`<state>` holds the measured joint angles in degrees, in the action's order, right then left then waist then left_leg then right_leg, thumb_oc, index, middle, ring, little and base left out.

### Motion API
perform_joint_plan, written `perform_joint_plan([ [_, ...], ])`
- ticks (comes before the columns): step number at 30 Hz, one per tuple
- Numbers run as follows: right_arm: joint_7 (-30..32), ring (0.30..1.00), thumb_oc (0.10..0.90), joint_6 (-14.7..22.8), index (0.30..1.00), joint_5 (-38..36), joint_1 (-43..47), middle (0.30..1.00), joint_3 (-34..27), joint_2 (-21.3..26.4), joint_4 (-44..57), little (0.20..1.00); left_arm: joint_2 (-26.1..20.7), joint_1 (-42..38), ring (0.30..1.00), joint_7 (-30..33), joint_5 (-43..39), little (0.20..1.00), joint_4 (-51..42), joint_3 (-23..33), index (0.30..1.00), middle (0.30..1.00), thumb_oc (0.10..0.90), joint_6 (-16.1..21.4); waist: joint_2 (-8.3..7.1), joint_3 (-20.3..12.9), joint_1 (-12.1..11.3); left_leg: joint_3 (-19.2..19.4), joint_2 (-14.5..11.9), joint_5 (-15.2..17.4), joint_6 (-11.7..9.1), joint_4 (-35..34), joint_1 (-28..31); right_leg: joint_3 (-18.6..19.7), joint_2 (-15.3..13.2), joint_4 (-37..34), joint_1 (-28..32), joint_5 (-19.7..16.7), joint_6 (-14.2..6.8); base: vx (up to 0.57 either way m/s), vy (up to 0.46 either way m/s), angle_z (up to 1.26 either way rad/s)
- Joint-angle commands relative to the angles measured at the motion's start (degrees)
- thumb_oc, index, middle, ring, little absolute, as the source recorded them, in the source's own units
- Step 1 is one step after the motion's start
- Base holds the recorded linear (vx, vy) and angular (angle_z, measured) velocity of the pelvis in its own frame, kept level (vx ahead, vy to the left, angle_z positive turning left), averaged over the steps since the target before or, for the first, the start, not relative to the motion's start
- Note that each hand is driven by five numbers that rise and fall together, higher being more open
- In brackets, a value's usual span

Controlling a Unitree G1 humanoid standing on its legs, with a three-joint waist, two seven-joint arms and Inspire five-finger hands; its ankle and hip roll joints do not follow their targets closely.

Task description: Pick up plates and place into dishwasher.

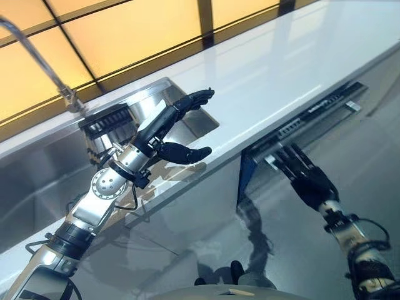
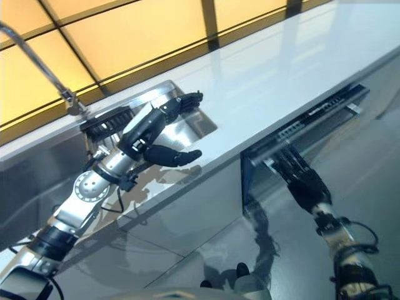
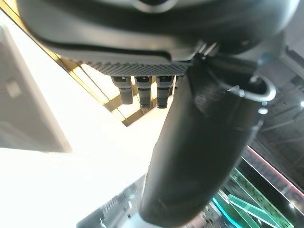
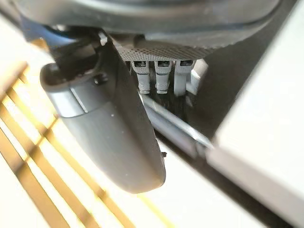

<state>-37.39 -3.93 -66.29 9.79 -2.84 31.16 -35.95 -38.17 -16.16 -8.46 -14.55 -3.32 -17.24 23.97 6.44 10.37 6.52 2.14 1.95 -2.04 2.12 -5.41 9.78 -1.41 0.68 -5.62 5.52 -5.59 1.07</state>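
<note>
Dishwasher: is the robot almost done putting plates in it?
Not nearly. The dishwasher under the counter is only open a crack, with the right hand at its door handle; whether it grips is unclear. The left hand hovers open and empty over the sink. No plate is held, so picking up and loading both remain.

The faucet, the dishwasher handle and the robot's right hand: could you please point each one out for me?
faucet [image 1: 37, 53], left eye view, on its slanted metal pipe.
dishwasher handle [image 1: 312, 120], left eye view, midway along the bar.
right hand [image 1: 312, 181], left eye view, on the back of the hand.
</note>
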Motion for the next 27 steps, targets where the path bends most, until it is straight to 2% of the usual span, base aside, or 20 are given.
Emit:
perform_joint_plan([
  [1, -3.8, 0.9, 0.8, 2.0, 0.9, -0.3, 9.3, 0.9, -0.7, -2.0, 1.3, 0.9, -0.3, -8.8, 0.9, 1.4, -1.1, 0.9, 1.6, 0.9, 0.9, 0.9, 0.8, 6.6, -3.58, -3.9, -1.9, 0.5, 1.7, 8.9, 2.3, 0.4, 1.5, 2.7, 1.7, 0.6, 3.8, 7.2, -1.5, 0.01, -0.003, 0.16],
  [6, -1.3, 0.9, 0.8, 3.1, 0.9, 3.1, 8.0, 0.9, -0.4, -2.1, -0.1, 0.9, -0.1, -8.8, 0.9, 0.8, -1.5, 0.9, 2.0, 0.9, 0.9, 0.9, 0.8, 7.2, -4.25, -4.2, -2.4, -0.1, 1.8, 9.0, 2.4, 0.4, 1.5, 2.4, 1.7, 0.6, 4.0, 7.2, -1.6, 0.0, 0.0, 0.05],
  [9, 2.2, 0.9, 0.8, 3.8, 0.9, 11.3, 6.0, 0.9, -0.3, -1.2, -1.4, 0.9, 0.1, -8.5, 0.9, 0.5, -1.7, 0.9, 1.9, 1.5, 0.9, 0.9, 0.8, 7.6, -4.62, -4.3, -2.3, 0.0, 1.8, 8.9, 2.4, 0.4, 1.5, 2.5, 1.7, 0.6, 4.0, 7.2, -1.7, 0.0, 0.0, 0.0],
  [14, 11.0, 0.9, 0.8, 5.6, 0.9, 33.5, -1.0, 0.9, 3.5, 2.6, -4.7, 0.9, 0.6, -6.9, 0.9, -1.5, -3.6, 0.9, -2.1, 2.8, 0.9, 0.9, 0.8, 8.3, -5.7, -4.1, -1.5, 0.5, 1.6, 8.7, 2.4, 0.4, 1.8, 2.9, 1.9, 0.6, 4.2, 7.0, -1.8, 0.0, 0.003, 0.01],
  [16, 12.5, 0.9, 0.8, 5.3, 0.9, 36.6, -2.2, 0.9, 4.2, 3.1, -5.3, 0.9, 0.7, -6.6, 0.9, -2.2, -3.7, 0.9, -3.0, 3.0, 0.9, 0.9, 0.8, 8.9, -5.9, -3.9, -1.3, 0.8, 1.5, 8.6, 2.4, 0.4, 1.8, 3.0, 1.9, 0.6, 4.2, 7.0, -1.8, -0.01, 0.012, 0.04],
  [17, 16.6, 0.9, 0.8, 4.0, 0.9, 40.7, -4.4, 0.9, 4.9, 3.4, -6.6, 0.9, 1.2, -6.9, 0.9, -4.5, -6.0, 0.9, -5.6, 2.6, 0.9, 0.9, 0.8, 9.3, -6.31, -3.7, -0.7, 1.3, 1.4, 8.5, 2.3, 0.4, 2.0, 3.2, 2.0, 0.6, 4.3, 6.9, -1.9, 0.0, 0.018, 0.05],
  [20, 19.6, 0.9, 0.8, 3.2, 0.9, 42.4, -5.3, 0.9, 4.4, 3.0, -8.5, 0.9, 2.4, -7.3, 0.9, -7.4, -9.7, 0.9, -7.4, 2.6, 0.9, 0.9, 0.8, 8.4, -6.46, -3.6, -0.3, 1.5, 1.3, 8.7, 2.3, 0.4, 2.2, 3.1, 2.1, 0.6, 4.5, 7.0, -1.9, 0.0, 0.01, 0.03],
  [22, 22.7, 0.9, 0.8, 3.1, 0.9, 44.6, -6.8, 0.9, 2.6, -0.6, -15.0, 0.9, 7.3, -8.6, 0.9, -15.0, -19.0, 0.9, -10.5, 2.9, 0.9, 0.9, 0.8, 2.3, -6.64, -3.6, 0.1, 2.1, 1.0, 8.7, 2.3, 0.4, 2.4, 2.9, 2.2, 0.6, 4.7, 6.9, -2.0, 0.0, 0.0, 0.0],
  [23, 23.4, 0.9, 0.8, 3.0, 0.9, 44.6, -7.0, 0.9, 2.5, -1.2, -16.1, 0.9, 7.9, -8.7, 0.9, -16.4, -21.2, 0.9, -10.8, 3.0, 0.9, 0.9, 0.8, 1.2, -6.65, -3.6, 0.1, 2.1, 1.0, 8.7, 2.3, 0.4, 2.4, 2.9, 2.2, 0.6, 4.7, 6.9, -2.0, 0.0, 0.0, 0.0],
  [27, 25.4, 0.9, 0.8, 2.6, 0.9, 43.8, -8.4, 0.9, 1.7, -5.9, -24.1, 0.9, 13.6, -8.7, 0.9, -23.8, -35.3, 0.9, -14.8, 2.3, 0.9, 0.9, 0.8, -10.6, -6.76, -4.1, -0.1, 2.2, 0.9, 8.9, 2.3, 0.4, 2.5, 3.2, 2.4, 0.6, 4.8, 6.9, -1.9, 0.0, 0.0, 0.0],
])
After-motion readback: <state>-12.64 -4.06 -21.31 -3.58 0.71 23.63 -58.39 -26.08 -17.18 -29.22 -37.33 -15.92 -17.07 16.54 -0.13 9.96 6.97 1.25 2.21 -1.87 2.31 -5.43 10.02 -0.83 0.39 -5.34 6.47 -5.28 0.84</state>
